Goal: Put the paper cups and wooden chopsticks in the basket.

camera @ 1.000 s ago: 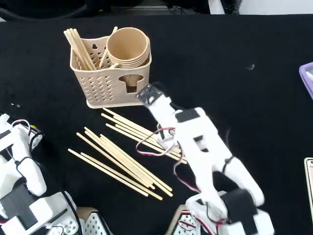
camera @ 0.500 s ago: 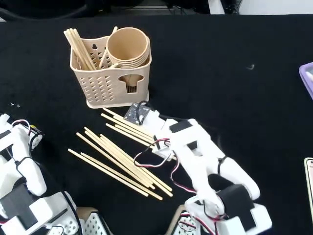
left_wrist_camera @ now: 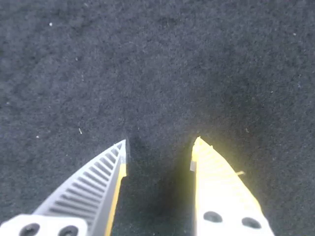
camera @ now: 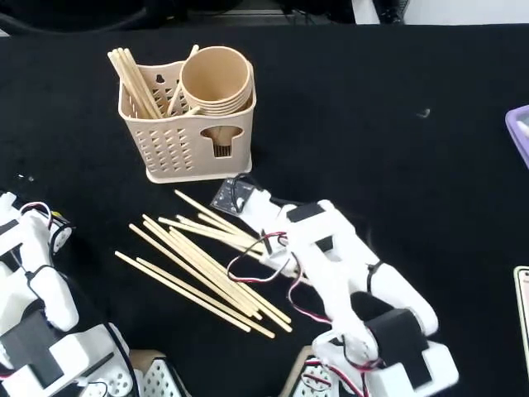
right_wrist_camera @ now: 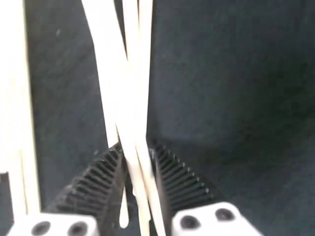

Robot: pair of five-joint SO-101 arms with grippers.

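Observation:
A beige basket [camera: 178, 141] at the back left holds a stack of paper cups [camera: 216, 78] and several wooden chopsticks [camera: 132, 81]. More wooden chopsticks [camera: 198, 269] lie loose on the black table in front of it. My right gripper [right_wrist_camera: 135, 150] is down among them, shut on a few chopsticks [right_wrist_camera: 129, 93] that cross between its fingers; its arm [camera: 322, 248] reaches in from the front. My left gripper [left_wrist_camera: 158, 150] is open over bare black cloth, and its arm [camera: 33, 289] is at the front left.
A purple object [camera: 519, 128] sits at the right edge, with a pale card [camera: 522, 302] below it. The black table [camera: 397, 132] is bare to the right of the basket.
My right arm has come down from beside the basket onto the loose chopsticks. The upper chopsticks have shifted and fanned out as the gripper shut on them. The left arm has stayed still.

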